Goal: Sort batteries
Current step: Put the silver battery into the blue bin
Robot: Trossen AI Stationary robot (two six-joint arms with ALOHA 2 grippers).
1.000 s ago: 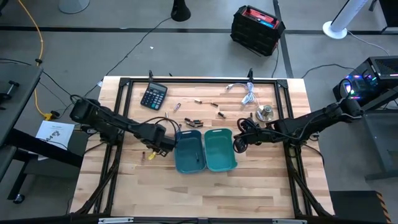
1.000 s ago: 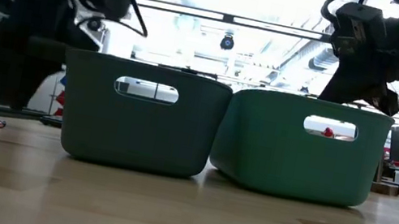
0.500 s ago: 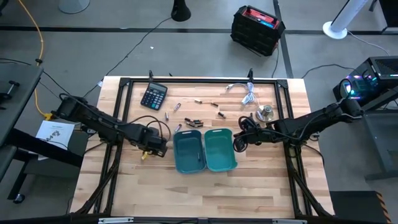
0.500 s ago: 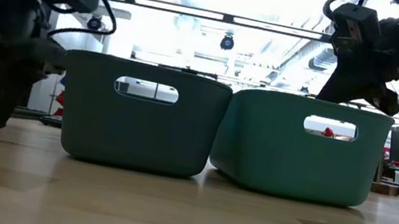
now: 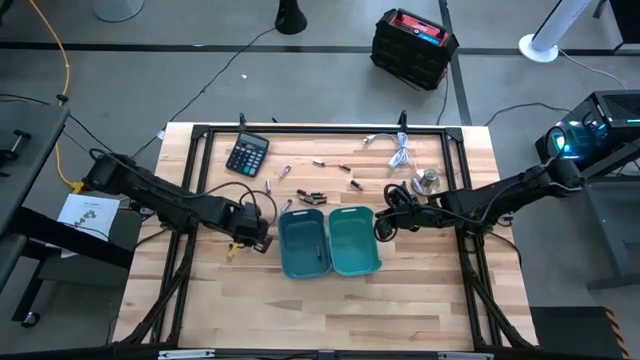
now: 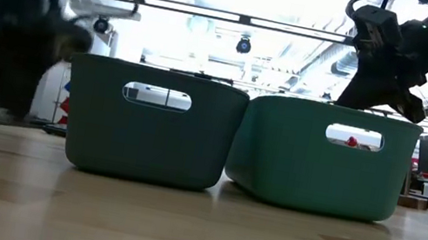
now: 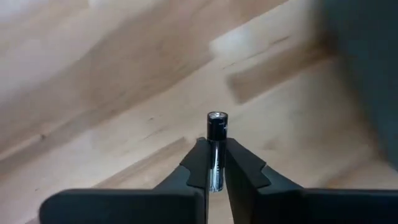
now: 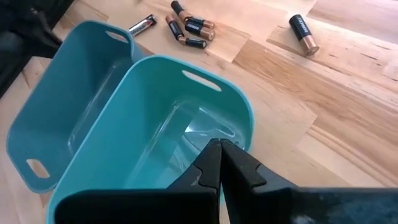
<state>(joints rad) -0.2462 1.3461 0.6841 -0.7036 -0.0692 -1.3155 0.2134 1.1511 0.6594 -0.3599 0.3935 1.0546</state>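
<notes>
Left end effector (image 7: 215,163) pinching one dark battery (image 7: 216,132) upright between its fingers, left of the blue bin (image 5: 303,241), centre-left of the high view. Bare worktop (image 5: 200,290) around it toward the lower-left edge. Right end effector (image 8: 219,163) pressed together, empty, over the green bin (image 5: 353,240) rim. Loose batteries (image 5: 309,196) lie just above the bins; calculator (image 5: 247,155) upper left.

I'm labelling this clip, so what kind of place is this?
Probably a robotics lab or workshop: a wooden table in a black frame, two robot arms, cables across the grey floor, and a black toolbox.
</notes>
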